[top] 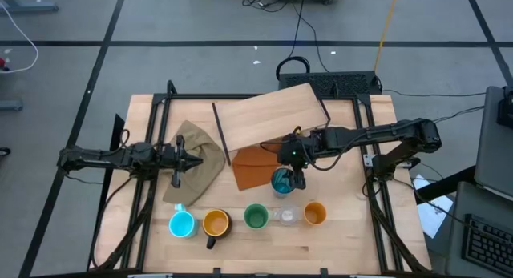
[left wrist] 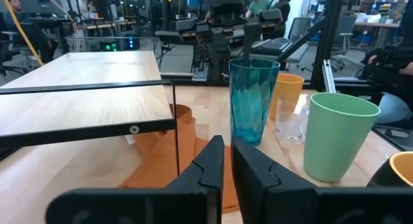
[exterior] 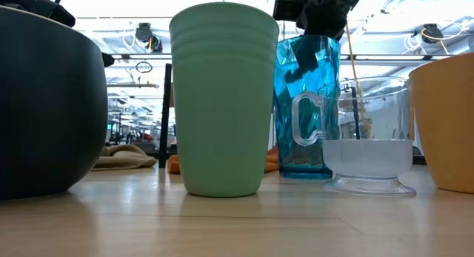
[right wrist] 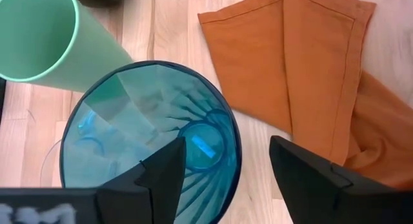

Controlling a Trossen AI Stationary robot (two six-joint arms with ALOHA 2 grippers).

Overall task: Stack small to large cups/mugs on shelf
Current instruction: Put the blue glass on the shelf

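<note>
Parking the clenched, empty left gripper (top: 178, 159) over the crumpled beige cloth (top: 202, 154), clear of the work. Straddling the rim of the tall teal ribbed tumbler (left wrist: 251, 98) with the spread right gripper (right wrist: 227, 146), one finger inside, probably readying a rim grasp. Closing on the tumbler on the table just before the light plywood shelf (top: 268, 118), likely first, being largest.

No text, label, brand, number or sign can be read anywhere, neither on the tall teal ribbed tumbler (right wrist: 148, 143), the pale green plastic cup (exterior: 224, 98), nor the light plywood shelf (left wrist: 77, 88).
</note>
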